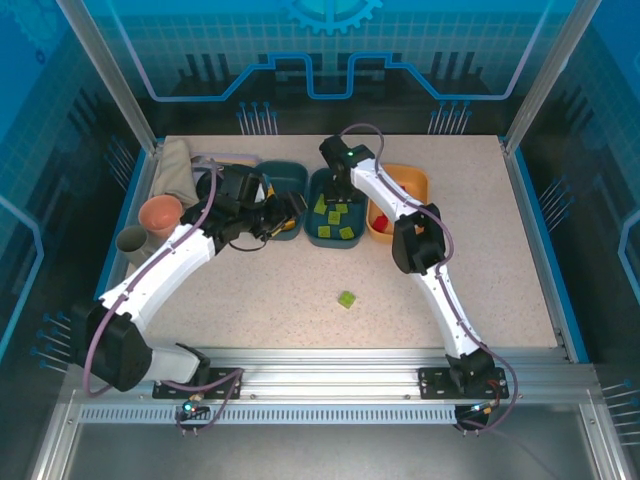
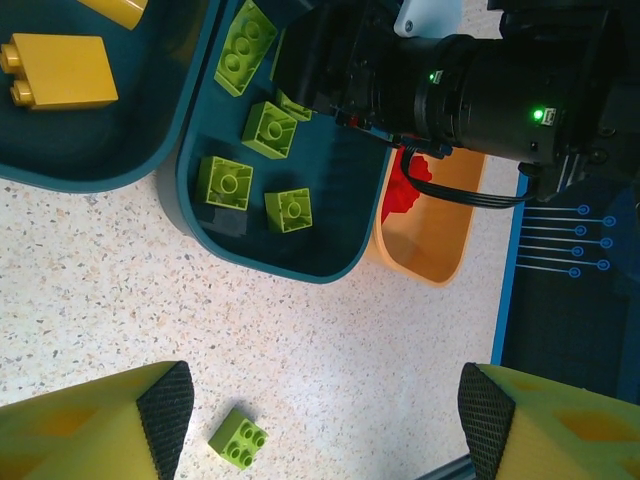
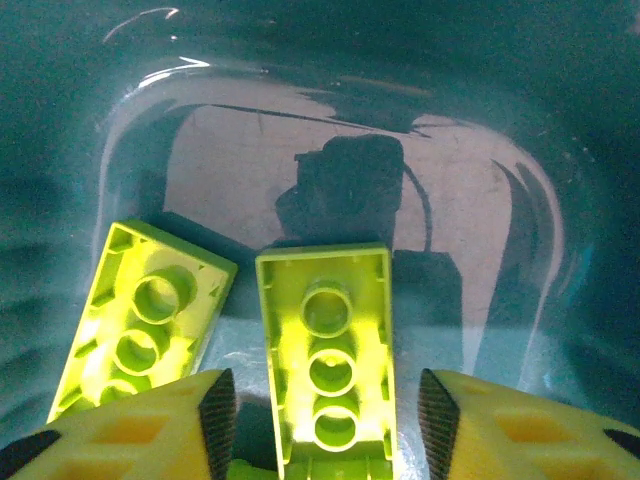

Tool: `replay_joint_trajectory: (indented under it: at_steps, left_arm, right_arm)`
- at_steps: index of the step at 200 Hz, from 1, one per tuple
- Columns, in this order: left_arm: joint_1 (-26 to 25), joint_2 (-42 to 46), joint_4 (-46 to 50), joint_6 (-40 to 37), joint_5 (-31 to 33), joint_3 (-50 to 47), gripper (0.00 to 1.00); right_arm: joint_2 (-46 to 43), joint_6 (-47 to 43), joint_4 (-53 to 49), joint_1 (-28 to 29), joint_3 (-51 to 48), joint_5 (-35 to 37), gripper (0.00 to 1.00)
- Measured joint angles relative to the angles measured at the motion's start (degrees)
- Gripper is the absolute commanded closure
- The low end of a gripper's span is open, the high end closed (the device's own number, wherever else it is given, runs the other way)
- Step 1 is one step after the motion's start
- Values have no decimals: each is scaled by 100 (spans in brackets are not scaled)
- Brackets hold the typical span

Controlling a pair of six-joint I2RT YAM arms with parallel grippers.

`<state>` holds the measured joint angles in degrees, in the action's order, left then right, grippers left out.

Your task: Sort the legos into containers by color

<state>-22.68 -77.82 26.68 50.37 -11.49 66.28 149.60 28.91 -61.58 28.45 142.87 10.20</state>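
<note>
The middle teal bin (image 1: 313, 228) holds several light green legos (image 1: 337, 222). My right gripper (image 1: 339, 194) hangs low inside it, open. In the right wrist view an upturned green brick (image 3: 325, 350) lies between the right gripper's fingertips (image 3: 327, 415) with a gap on each side, and a second green brick (image 3: 150, 310) lies to its left. My left gripper (image 1: 284, 216) is open by the left teal bin (image 1: 288, 176), which holds a yellow brick (image 2: 62, 70). One green lego (image 1: 346, 299) lies loose on the table, near the left fingertip (image 2: 165, 405). The orange bin (image 1: 411, 183) holds red legos (image 2: 404, 196).
A pink cup (image 1: 160, 213) and a grey cup (image 1: 132, 243) stand at the left edge, with a beige cloth (image 1: 178, 165) behind them. The right arm's black wrist (image 2: 470, 90) reaches over the green bin. The blue table rim (image 2: 505, 300) runs past the orange bin.
</note>
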Motion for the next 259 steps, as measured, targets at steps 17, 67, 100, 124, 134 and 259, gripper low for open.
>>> replay_joint_trajectory:
  at_steps: [17, 67, 100, 124, 134, 259]
  left_arm:
    - [0, 0, 2, 2, 0, 0, 26]
    - [0, 402, 140, -44, 2, -201, 25]
    - [0, 1001, 514, -175, -2, -723, 25]
    - [-11, 1541, 870, -321, -52, -1152, 25]
    - [-22, 1777, 1001, -391, -111, -1318, 24]
    - [-313, 3169, 1384, -566, -898, -2627, 24]
  right_arm:
    - [0, -15, -13, 0, 0, -48, 42]
    - [-868, -39, 52, 90, -743, 9, 44]
    - [-2896, 20, 424, 525, -2645, 249, 32]
    - [-4291, 356, 667, 1117, -4068, 299, 23]
    - [-4695, 605, 704, 1340, -4673, 262, 23]
    - [-5016, 4240, 1349, 2044, -7394, -887, 29]
